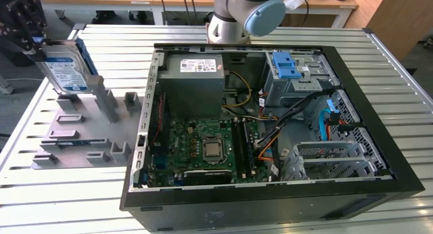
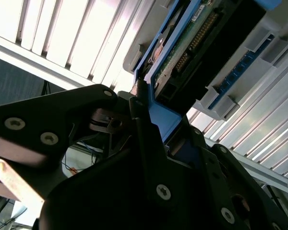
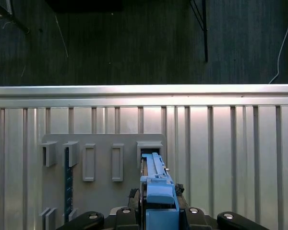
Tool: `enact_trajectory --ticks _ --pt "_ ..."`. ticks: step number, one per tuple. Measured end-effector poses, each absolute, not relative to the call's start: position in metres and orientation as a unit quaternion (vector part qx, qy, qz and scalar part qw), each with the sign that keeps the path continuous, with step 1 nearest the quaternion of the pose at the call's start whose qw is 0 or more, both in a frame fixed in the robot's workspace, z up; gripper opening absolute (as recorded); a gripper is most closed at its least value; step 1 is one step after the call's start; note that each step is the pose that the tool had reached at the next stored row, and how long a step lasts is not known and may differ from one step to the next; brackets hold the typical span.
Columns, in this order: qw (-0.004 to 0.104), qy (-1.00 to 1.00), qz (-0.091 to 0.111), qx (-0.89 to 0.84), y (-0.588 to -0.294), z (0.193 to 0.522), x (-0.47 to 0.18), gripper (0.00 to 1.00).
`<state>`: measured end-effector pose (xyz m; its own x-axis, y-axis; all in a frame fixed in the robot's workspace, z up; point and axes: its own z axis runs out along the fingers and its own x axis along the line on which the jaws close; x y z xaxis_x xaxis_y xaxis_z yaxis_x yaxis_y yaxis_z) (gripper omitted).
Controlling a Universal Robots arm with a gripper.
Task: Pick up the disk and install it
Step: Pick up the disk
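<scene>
The gripper (image 1: 30, 35) sits in the upper left of the exterior view, its black fingers drawn in narrow on the upper end of the disk (image 1: 66, 71). In the second wrist view the fingers (image 2: 146, 143) pinch the blue carrier frame (image 2: 165, 122) from both sides, and the drive's green circuit board (image 2: 192, 43) shows beyond them.

The disk hangs directly below the tool, on edge. Its long axis runs up and down the frame with a slight lean, and its white-and-blue label faces the camera. In the first wrist view the frame's blue edge (image 3: 156, 189) runs straight out from between the fingers toward an upright holder (image 3: 150, 146) on the grey fixture plate (image 3: 103, 201). The drive's lower end is just over that holder in the exterior view. Whether it touches the holder or has come free of it I cannot tell, so I judge the pick-up to be at the grasp-and-lift stage.

The fixture plate (image 1: 74, 137) lies flat on the slatted metal table (image 1: 40, 203) at the left of the frame. The open computer case (image 1: 271, 208) fills the centre and right, just beside the plate and well apart from the disk. Inside it, toward the upper right, a light-blue latch (image 1: 286, 66) sits on a grey drive cage (image 1: 308, 81). The disk is therefore on the far side of the case from that corner, and nothing of the install shows as done
</scene>
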<state>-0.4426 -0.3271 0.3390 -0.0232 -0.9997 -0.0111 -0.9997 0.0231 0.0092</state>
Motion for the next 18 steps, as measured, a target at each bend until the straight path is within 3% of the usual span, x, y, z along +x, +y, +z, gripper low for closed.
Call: enact_trajectory --ticks 18 --pt "0.001 0.715 0.007 -0.699 -0.3272 0.345 -0.4426 0.36"
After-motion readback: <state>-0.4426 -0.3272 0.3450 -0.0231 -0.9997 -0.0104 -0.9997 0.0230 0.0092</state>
